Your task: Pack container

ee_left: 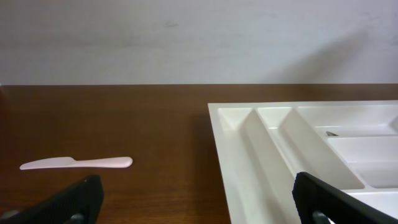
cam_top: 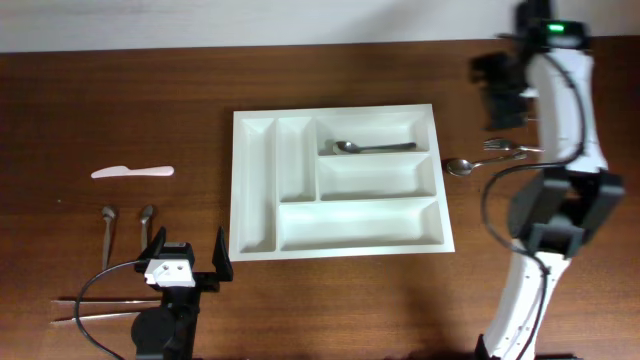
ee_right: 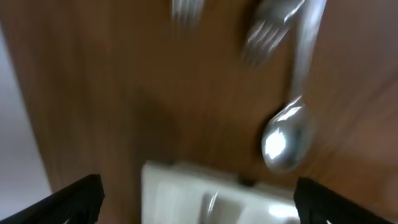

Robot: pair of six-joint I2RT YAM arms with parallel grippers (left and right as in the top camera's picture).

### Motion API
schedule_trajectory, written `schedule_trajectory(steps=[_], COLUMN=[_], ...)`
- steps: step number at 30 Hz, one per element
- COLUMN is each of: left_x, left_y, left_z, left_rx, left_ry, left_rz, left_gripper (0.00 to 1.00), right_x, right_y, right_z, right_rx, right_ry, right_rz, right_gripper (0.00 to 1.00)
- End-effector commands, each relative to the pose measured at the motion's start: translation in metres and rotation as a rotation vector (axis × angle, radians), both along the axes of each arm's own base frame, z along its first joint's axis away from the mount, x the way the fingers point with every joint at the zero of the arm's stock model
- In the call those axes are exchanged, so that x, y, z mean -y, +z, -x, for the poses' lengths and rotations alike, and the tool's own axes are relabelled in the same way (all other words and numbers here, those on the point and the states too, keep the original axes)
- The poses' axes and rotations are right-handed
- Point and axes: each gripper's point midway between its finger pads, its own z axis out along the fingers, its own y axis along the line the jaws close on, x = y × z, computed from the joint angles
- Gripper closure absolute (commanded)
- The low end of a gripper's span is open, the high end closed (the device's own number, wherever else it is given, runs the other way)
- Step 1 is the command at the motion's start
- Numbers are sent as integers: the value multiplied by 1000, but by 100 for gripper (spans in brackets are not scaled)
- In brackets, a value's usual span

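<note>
The container is a white cutlery tray [cam_top: 360,222] in the middle of the table, with two narrow upright compartments on its left and three wide ones on its right. A metal spoon [cam_top: 368,148] lies in the top wide compartment. My left gripper [cam_top: 186,262] is open and empty at the front left, just left of the tray's near corner [ee_left: 249,162]. My right gripper [cam_top: 503,92] is open and empty, raised at the back right above a loose spoon [cam_top: 460,166] and forks [cam_top: 505,149]. The right wrist view is blurred and shows that spoon [ee_right: 286,140], the forks [ee_right: 267,31] and the tray's edge [ee_right: 186,186].
A pale plastic knife [cam_top: 132,172] lies at the left; it also shows in the left wrist view [ee_left: 74,163]. Two spoons [cam_top: 127,230] lie below it. Two thin sticks [cam_top: 105,307] lie near the front left edge, by the left arm's base.
</note>
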Motion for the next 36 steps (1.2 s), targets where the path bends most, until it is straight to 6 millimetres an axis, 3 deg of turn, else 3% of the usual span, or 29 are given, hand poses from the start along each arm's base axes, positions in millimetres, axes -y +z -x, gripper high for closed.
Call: schedule_trajectory(steps=[1, 6, 19, 36], left_x=[-2, -2, -2, -2], left_y=[-1, -1, -1, -1], left_z=[0, 0, 0, 0], left_rx=[3, 3, 3, 3], left_ry=[10, 10, 10, 10], left_rz=[9, 9, 9, 9], left_gripper=[1, 1, 1, 1], right_x=[34, 48, 13, 11], right_y=[-12, -35, -80, -126], right_z=[16, 30, 38, 66], right_rx=[-54, -128, -240, -363], right_ry=[48, 103, 167, 66], right_rz=[37, 24, 0, -9], right_gripper=[1, 1, 1, 0])
